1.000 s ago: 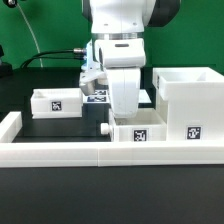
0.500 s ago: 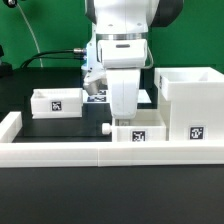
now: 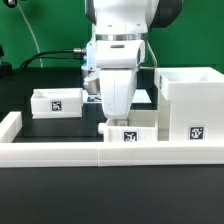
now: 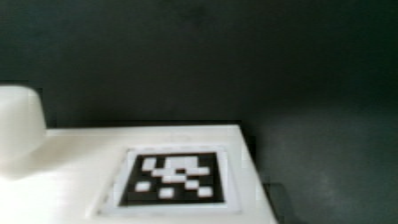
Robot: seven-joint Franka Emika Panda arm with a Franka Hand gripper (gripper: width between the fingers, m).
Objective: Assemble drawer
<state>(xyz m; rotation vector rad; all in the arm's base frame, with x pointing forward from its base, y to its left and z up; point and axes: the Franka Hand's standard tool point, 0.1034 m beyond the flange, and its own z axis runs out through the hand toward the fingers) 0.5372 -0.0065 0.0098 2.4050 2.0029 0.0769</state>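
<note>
White tray (image 3: pixel 112 132), its tag (image 3: pixel 129 137) apparently black-and-white patterned, white housing (image 3: pixel 190 100), black table (image 3: pixel 60 128), green backdrop (image 3: pixel 40 20)

The tall housing (image 3: pixel 187 100), the side tray (image 3: pixel 55 103) and the middle tray (image 3: pixel 148 133) look like smooth, faintly matt white plastic; the bench (image 3: pixel 60 128) is dull black; the arm's shell (image 3: pixel 120 20) is glossier white.

One tall housing (image 3: pixel 186 95). Two small trays: left tray (image 3: pixel 42 104), front tray (image 3: pixel 148 134). A square tag on each.

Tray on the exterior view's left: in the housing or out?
Out: the tray stands alone at the exterior view's left, well apart from the housing at its right.
</note>
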